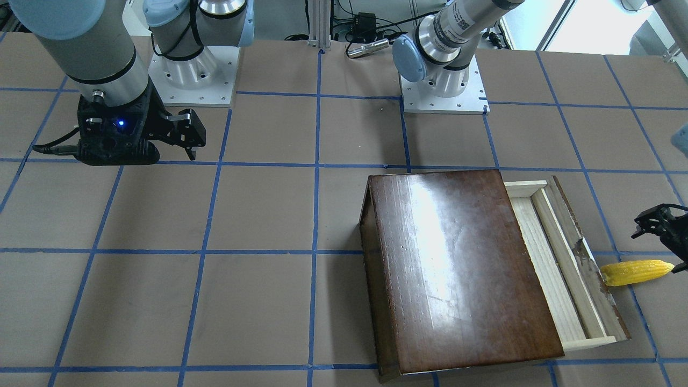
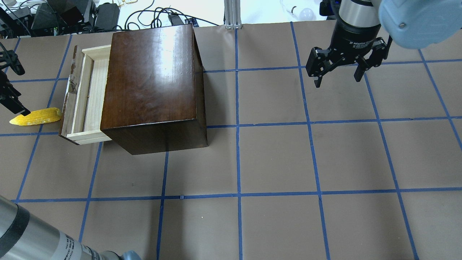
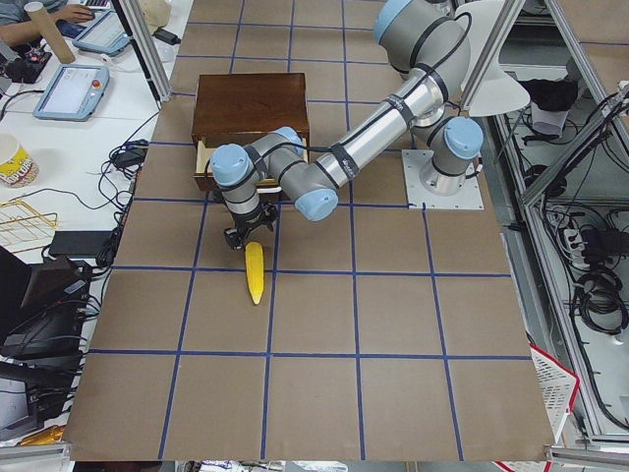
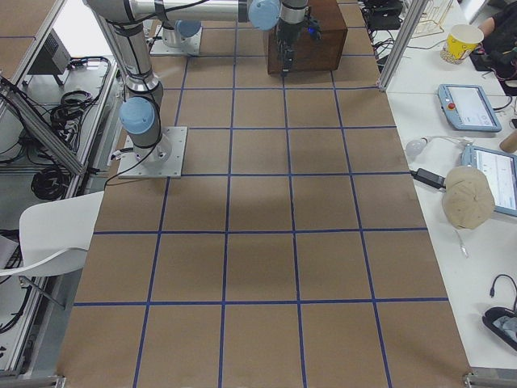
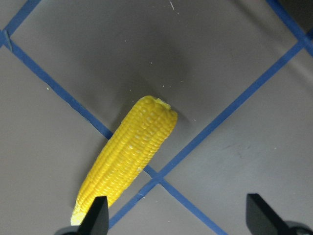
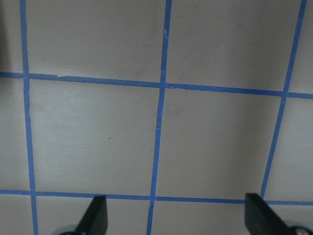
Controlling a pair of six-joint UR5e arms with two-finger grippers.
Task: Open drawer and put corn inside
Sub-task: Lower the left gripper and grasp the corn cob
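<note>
The dark-brown cabinet (image 2: 155, 83) (image 1: 457, 269) stands on the table with its drawer (image 2: 88, 97) (image 1: 553, 263) pulled out; the pale wood tray is empty. The yellow corn (image 2: 36, 116) (image 1: 637, 271) (image 5: 129, 161) lies on the table just outside the drawer's chipped front panel, tapered end pointing away from it. My left gripper (image 2: 12, 85) (image 5: 178, 220) is open and empty, hovering over the corn's tapered end, with one fingertip (image 5: 98, 215) beside the tip. My right gripper (image 2: 337, 76) (image 6: 176, 220) is open and empty above bare table, far from the cabinet.
The table is covered in brown paper with a blue tape grid. Both arm bases (image 1: 193, 75) (image 1: 443, 86) are bolted at the robot's edge. An aluminium post (image 2: 232, 14), a light bulb (image 2: 306, 13) and cables lie along the far edge.
</note>
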